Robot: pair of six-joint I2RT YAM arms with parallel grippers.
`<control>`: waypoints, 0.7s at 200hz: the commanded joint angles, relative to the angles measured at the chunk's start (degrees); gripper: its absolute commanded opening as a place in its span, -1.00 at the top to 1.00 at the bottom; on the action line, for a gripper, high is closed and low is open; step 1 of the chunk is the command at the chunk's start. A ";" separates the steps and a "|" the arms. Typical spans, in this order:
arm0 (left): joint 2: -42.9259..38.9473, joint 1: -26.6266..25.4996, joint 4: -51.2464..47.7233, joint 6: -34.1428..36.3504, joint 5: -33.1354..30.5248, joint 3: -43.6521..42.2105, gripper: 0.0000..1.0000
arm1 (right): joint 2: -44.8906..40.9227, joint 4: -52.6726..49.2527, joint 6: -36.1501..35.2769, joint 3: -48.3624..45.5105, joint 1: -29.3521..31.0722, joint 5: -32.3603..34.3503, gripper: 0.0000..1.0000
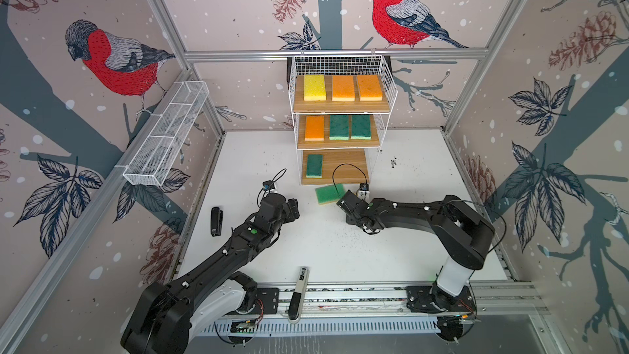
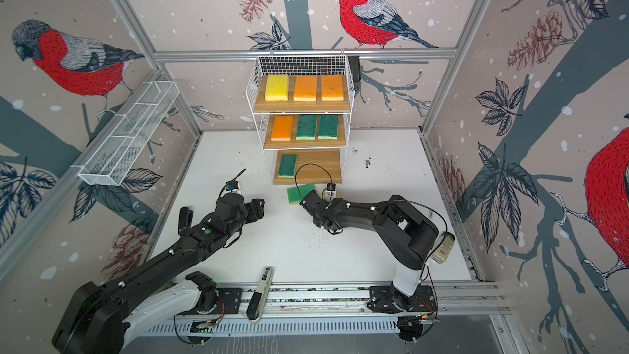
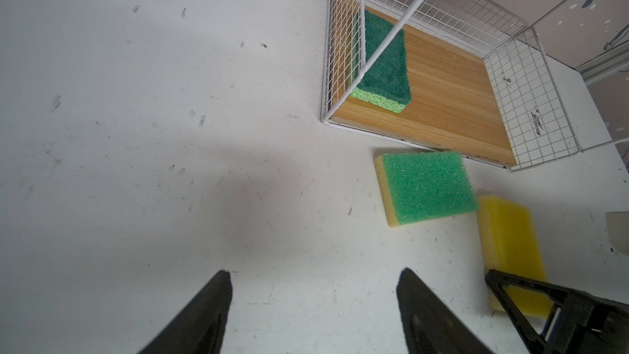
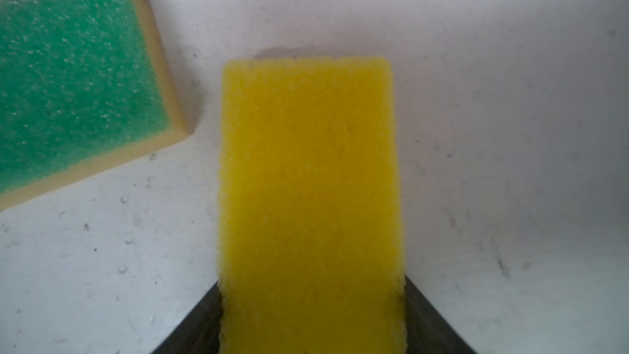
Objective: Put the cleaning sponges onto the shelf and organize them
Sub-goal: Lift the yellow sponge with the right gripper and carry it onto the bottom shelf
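**Seven shelved, two still on the surface**

In both top views the shelf [image 1: 347, 166] stands at the middle of the far edge of the surface [image 1: 323, 250], and it's well stocked. There are three sponges on the top board, three on the middle one, and one dark green sponge [image 1: 313, 165] on the bottom. A light green sponge [image 1: 326, 194] lies on the surface just in front of the bottom board. The left claw [image 1: 293, 207] hovers mid-surface, while the right claw [image 1: 342, 204] sits low beside that light green one.

On to the left wrist view: the left claw is wide and empty over bare surface. Ahead lies the light green sponge, and at its corner a loose yellow sponge [image 3: 507, 233] lies flat.

The right wrist view shows the loose yellow sponge running straight between the right claw's jaws, which hug both long sides. Whether they're squeezing it, I cannot tell.

So by my count it's seven done and two left, and the bottom board looks to have room for both.
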 commanded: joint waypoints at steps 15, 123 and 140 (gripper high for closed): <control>-0.42 0.10 0.25 -0.49 -1.08 0.17 -0.54 | -2.91 -2.25 -2.34 0.71 0.06 2.03 -0.32; -1.65 0.10 1.81 -0.58 -1.71 -2.40 -0.53 | -6.40 2.70 -10.58 3.87 -2.08 2.32 -0.31; -1.99 0.09 2.21 -0.67 -1.58 -2.91 -0.53 | -6.15 4.31 -12.28 4.08 -2.73 2.51 -0.31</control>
